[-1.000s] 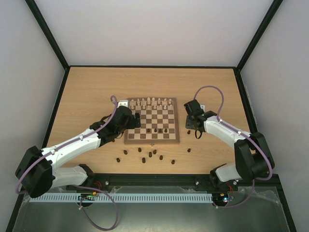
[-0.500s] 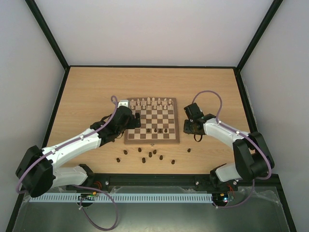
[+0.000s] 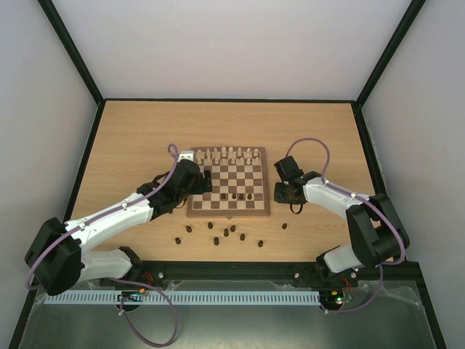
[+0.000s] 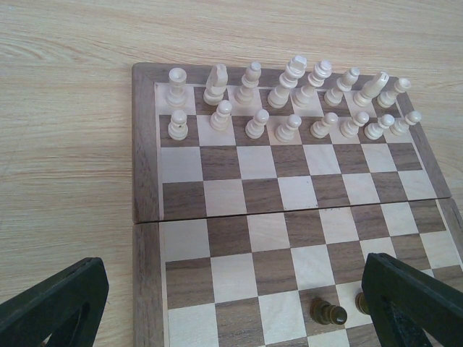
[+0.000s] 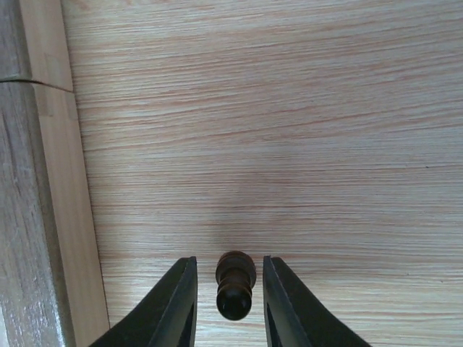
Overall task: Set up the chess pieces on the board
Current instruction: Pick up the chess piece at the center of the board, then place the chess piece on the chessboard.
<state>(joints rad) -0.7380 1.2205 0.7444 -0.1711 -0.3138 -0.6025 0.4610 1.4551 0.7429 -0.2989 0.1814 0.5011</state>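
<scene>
Left: the left gripper (image 3: 202,182) hangs over the left border of the board (image 3: 229,211), its jaws spread wide and holding nothing. The left wrist view shows the bare squares of the board's middle between them.

Centre: the cream pieces (image 4: 289,79) fill the two far rows. Of the dark set, only a few dark pieces (image 4: 329,313) stand on the board, in the near half. The loose dark pieces (image 3: 225,233) lie scattered on the table (image 3: 131,138) between the board's near edge and the arm bases, so the setting-up looks to be at an early stage.

Right: the right gripper (image 5: 229,262) is low over the table just beside the board's right edge. Its jaws are parted and straddle a single dark piece (image 5: 235,283), with a sliver of tabletop showing on either side of it, so nothing is gripped yet.

Step in hand, as judged: picking this piece off the table. The next move calls for closing squarely on so small a piece without tipping it. It must then be lifted clear of the border and set upright on a near-row square, away from the pieces already standing.
</scene>
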